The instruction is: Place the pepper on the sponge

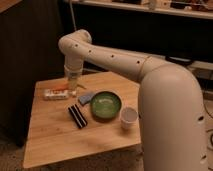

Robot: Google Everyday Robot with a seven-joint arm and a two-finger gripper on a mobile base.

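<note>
Your claw [73,89] hangs over the desk's [55,140] back left; it is shut. The pepper [61,88] is held in it, off the sponge [86,98]. Judged: carrying stage. The next move calls for keeping a secure hold on the pepper.

No text, brand, number or sign can be read anywhere. The white packet [54,94] at the left back part of the table [50,142] shows no letters that can be made out (its surface shows only blurry marks). The gripper [73,90], hanging just beside this packet above the table, carries no readable marking either.
</note>
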